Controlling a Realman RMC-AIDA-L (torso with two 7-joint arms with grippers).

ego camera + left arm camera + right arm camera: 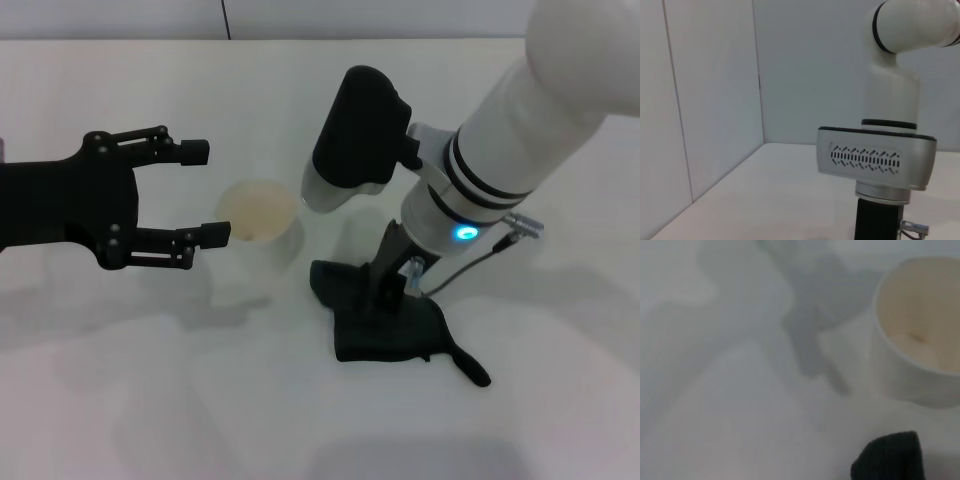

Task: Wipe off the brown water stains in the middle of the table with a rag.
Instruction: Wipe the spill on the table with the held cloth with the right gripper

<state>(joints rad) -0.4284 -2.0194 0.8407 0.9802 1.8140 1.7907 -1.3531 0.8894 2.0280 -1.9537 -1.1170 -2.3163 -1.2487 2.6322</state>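
**Black cloth pressed to the white table, no stain in sight**

Black cloth is what I see first from my head: the rag [390, 325] lies on the table [120, 400] near its middle, with its thin tail trailing toward the near edge. My right gripper [392, 282] comes down onto the rag's upper part. Its fingers stand on the cloth, but whether they pinch it or only press it I cannot tell. My left gripper [205, 192] hangs over the left half of the table with its jaws spread wide and nothing between them, just beside the cup [260, 222]. The cup stands behind the rag, toward the far edge. I find no brown water stains on any bare patch of the table; they may lie under the rag or my arm.

My left wrist shows only my right arm [890, 100] rising before a pale wall, and a stretch of tabletop.

My right wrist shows the cup's rim with a pale tan inside, a corner of the rag, and clean white surface with shadows.

I judge the wiping under way or near done. What is left is to lift the rag and check beneath.
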